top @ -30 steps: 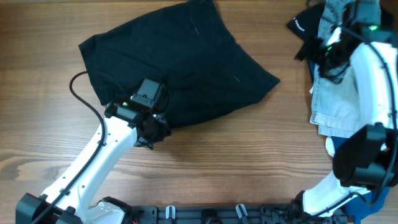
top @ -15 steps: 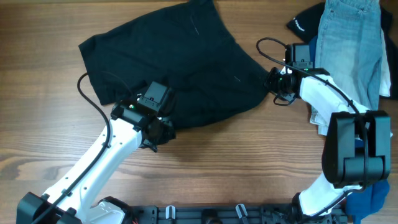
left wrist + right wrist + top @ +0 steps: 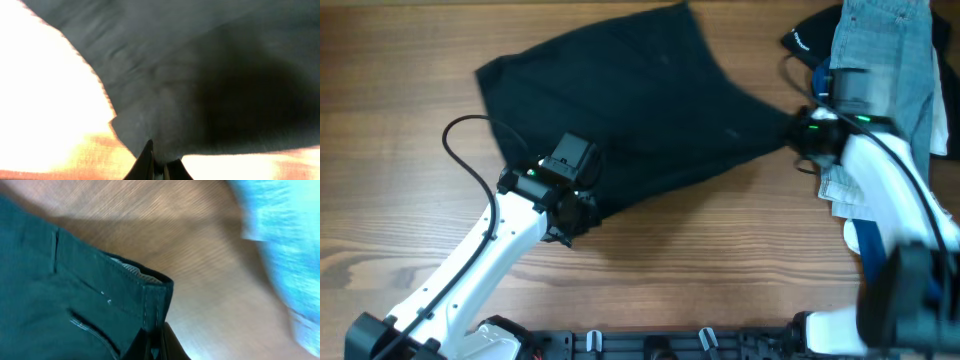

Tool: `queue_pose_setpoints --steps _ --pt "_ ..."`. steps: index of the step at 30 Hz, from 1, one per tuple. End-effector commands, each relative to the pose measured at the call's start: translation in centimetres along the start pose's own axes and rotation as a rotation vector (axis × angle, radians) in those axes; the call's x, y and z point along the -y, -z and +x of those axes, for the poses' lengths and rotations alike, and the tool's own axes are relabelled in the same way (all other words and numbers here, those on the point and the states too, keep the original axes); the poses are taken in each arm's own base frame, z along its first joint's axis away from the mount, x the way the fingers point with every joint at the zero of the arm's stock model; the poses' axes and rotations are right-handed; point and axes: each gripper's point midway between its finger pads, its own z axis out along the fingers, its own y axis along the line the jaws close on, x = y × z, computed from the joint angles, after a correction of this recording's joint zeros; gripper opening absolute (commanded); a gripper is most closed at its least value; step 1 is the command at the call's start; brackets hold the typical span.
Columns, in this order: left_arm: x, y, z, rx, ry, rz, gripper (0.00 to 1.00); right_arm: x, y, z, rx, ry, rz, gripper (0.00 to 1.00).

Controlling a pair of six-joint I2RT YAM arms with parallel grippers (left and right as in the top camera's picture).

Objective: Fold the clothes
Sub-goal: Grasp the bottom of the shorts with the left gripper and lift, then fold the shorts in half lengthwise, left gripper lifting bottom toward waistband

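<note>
The clothes, a pair of black shorts, lie spread across the middle of the wooden table. My left gripper is shut on the shorts' near left corner; in the left wrist view its tips pinch the dark cloth. My right gripper is shut on the right corner. The right wrist view shows that gripper clamped on the stitched waistband edge, with a sliver of pale inner band above it. The cloth between the two grips looks stretched.
Light-blue jeans lie at the right edge, right behind my right arm, and fill the right wrist view's right side. A small black piece with white print sits at the top right. Bare wood runs along the front.
My right arm came in from over the jeans, closed on the shorts' right corner and pulled it right. Most of the garment shifted right. The left gripper kept its grip and barely moved.
</note>
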Motion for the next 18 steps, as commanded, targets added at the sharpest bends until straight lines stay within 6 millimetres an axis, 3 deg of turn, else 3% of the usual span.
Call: queue_pose_setpoints --steps 1,4,7,9,12,15,18 --pt "-0.6 2.3 1.7 -0.014 0.022 0.029 0.04 1.6 6.8 -0.4 0.108 0.001 0.014 0.04" --pt "-0.8 4.8 3.5 -0.002 0.018 0.113 0.04 4.2 11.3 2.2 0.124 -0.002 0.098 0.04" --pt "-0.9 6.5 3.9 0.049 0.016 0.175 0.04 5.9 12.7 3.5 0.12 -0.005 0.163 0.04" --pt "-0.8 8.0 3.1 0.148 0.015 0.222 0.04 5.7 13.1 3.2 0.146 -0.005 0.155 0.04" --pt "-1.1 10.2 -2.3 0.442 0.05 0.191 0.04 3.3 12.6 0.8 0.213 0.03 0.056 0.04" --pt "0.0 10.9 -6.6 0.597 0.046 0.159 0.04 1.3 11.4 -1.0 0.24 0.084 -0.015 0.04" --pt "1.9 11.0 -12.1 0.768 0.018 0.105 0.04 0.7 7.9 -2.8 0.228 0.083 -0.009 0.05"
